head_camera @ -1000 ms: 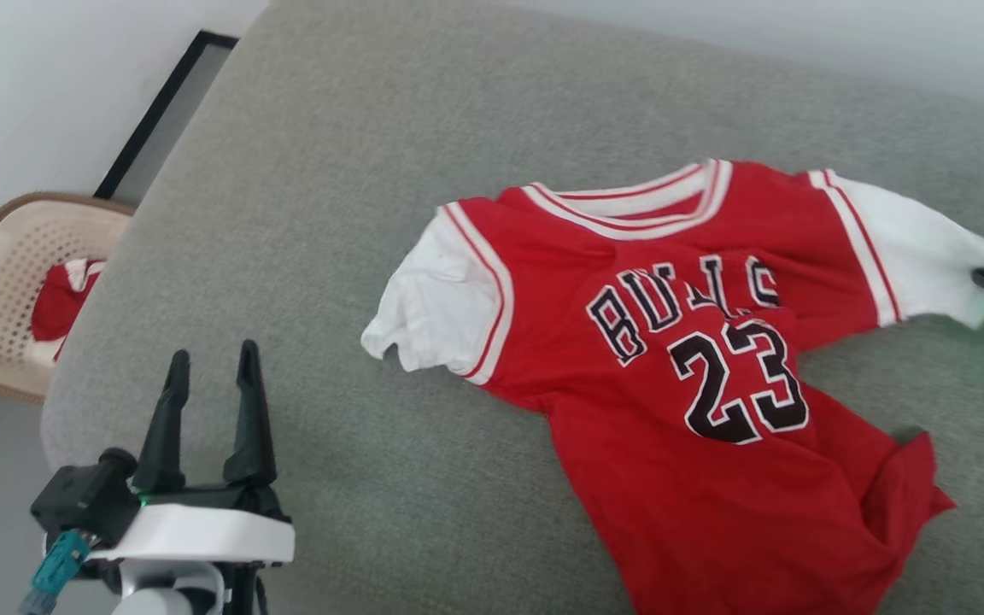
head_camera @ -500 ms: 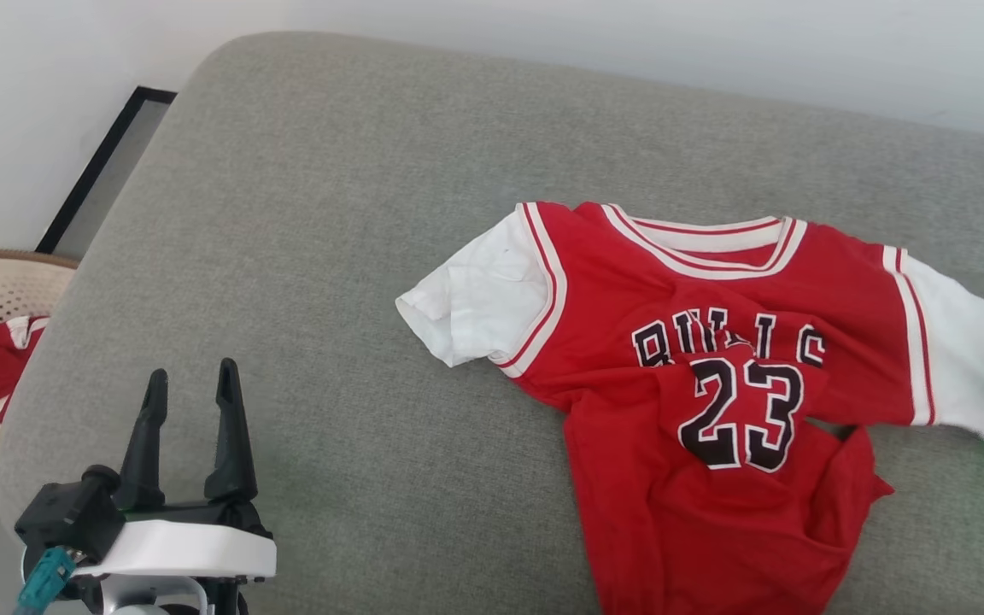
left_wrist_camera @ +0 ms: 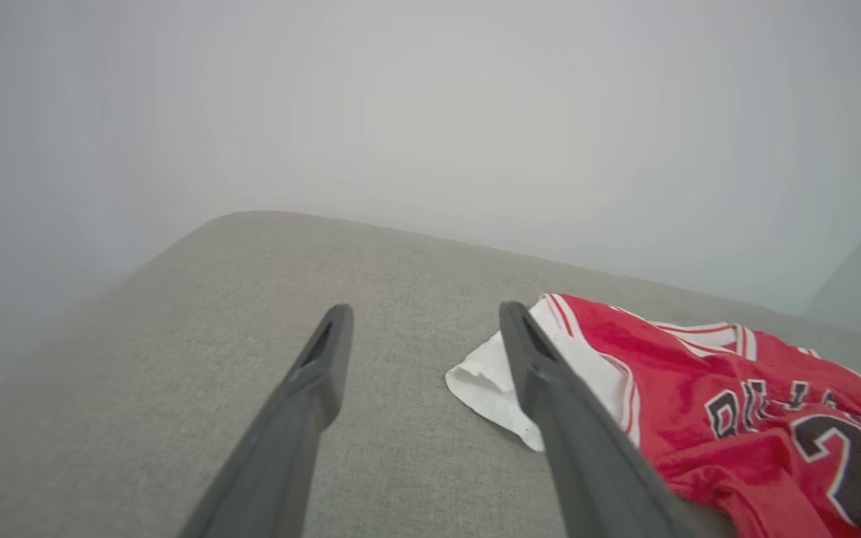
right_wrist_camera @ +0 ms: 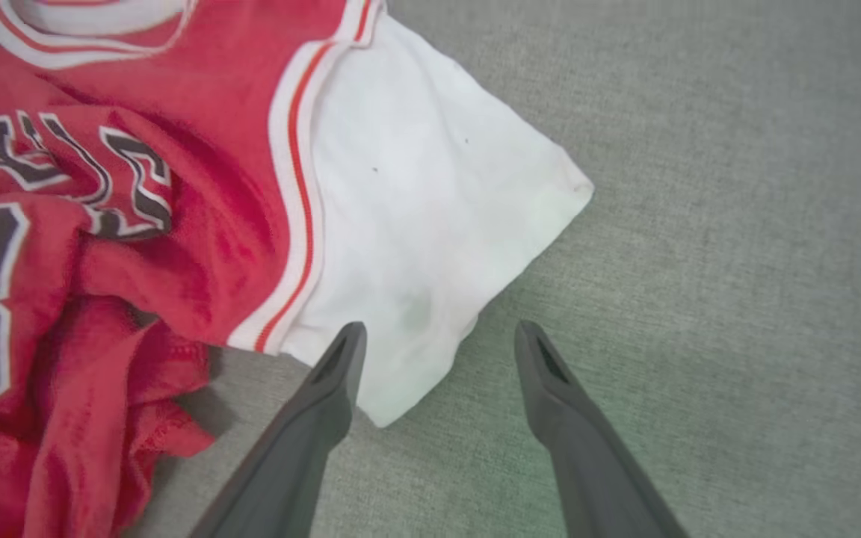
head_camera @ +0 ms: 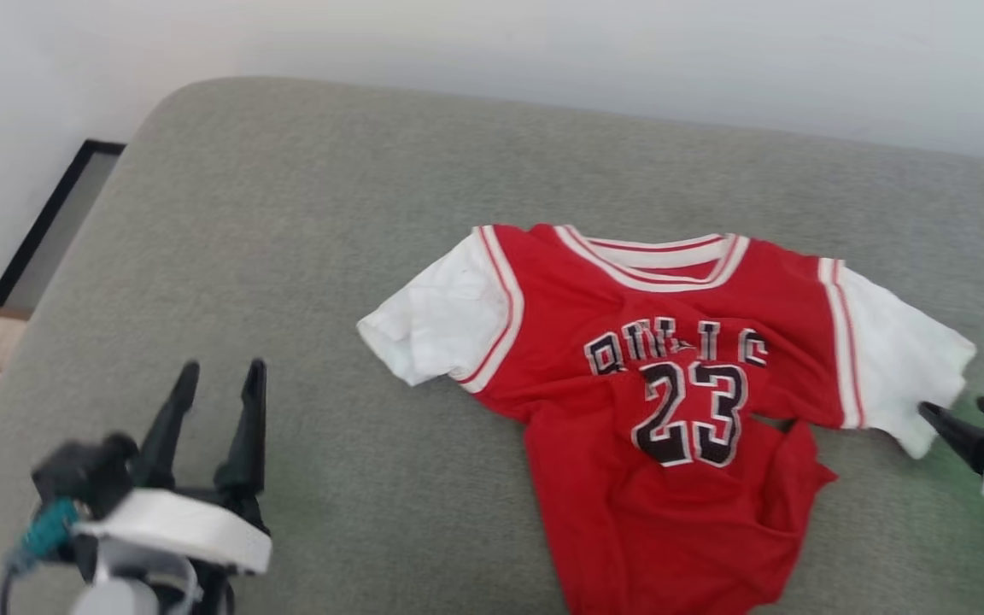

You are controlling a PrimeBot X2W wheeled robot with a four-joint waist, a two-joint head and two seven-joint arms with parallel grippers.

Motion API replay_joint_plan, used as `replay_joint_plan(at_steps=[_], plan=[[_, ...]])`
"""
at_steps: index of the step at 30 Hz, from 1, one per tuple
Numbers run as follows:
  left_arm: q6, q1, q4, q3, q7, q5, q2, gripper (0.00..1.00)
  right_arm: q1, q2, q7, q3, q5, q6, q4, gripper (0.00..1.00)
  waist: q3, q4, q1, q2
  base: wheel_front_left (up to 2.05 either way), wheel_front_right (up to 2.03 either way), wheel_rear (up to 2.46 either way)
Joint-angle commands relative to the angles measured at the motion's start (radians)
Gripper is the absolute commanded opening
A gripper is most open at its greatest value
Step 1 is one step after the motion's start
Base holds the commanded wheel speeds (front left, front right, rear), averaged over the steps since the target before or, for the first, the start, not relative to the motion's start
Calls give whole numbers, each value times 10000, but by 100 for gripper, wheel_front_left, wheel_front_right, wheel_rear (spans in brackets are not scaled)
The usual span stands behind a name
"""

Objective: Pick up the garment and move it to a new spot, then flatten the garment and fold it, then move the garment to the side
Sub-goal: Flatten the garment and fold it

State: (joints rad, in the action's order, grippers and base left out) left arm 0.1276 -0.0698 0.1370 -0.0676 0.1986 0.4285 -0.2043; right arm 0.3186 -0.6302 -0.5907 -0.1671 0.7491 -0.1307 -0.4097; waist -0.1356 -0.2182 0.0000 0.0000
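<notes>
Right hand (right_wrist_camera: 438,329) gapes beside the garment (head_camera: 671,299) (left hand (head_camera: 225,366) gapes too, farther off).

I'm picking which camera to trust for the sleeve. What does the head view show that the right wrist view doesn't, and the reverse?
Head view: both sleeves of the garment, its rumpled lower part, the left gripper open over the cushion. Right wrist view: up close, the sleeve edge lying loose between the fingers. Both: the open right gripper, that white sleeve, red chest.
</notes>
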Motion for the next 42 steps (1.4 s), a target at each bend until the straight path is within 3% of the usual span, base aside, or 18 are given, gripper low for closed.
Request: replay_joint_plan(at_steps=[1,14,16,24,32,42], plan=[[33,-268,-86,-133,-255,240,-286,100,-246,193,198,214,-214,1,273,100,116,257,0,0,0,0,0],[35,-2438,375,-1236,-3892,2397,-2187,100,-1583,2339,2087,2243,-2336,1,3505,100,115,1677,0,0,0,0,0],[34,-2686,509,-1288,-4187,2570,-2299,100,-1633,2485,2273,2344,-2503,1,3700,100,72,1768,0,0,0,0,0],[-55,-4727,2296,-1719,-6968,3419,-2550,100,-1713,3425,2945,2635,-3311,1,4414,100,-283,2360,0,0,0,0,0],[-1046,-6386,4397,-2330,-9649,3321,-2528,100,-1401,3541,2703,2499,-3287,0,4596,100,-725,2842,0,0,0,0,0],[-2218,-6991,5601,-2806,-11591,3071,-2514,100,-1236,3374,2263,2469,-3067,1,4754,100,-1058,3036,0,0,0,0,0]])
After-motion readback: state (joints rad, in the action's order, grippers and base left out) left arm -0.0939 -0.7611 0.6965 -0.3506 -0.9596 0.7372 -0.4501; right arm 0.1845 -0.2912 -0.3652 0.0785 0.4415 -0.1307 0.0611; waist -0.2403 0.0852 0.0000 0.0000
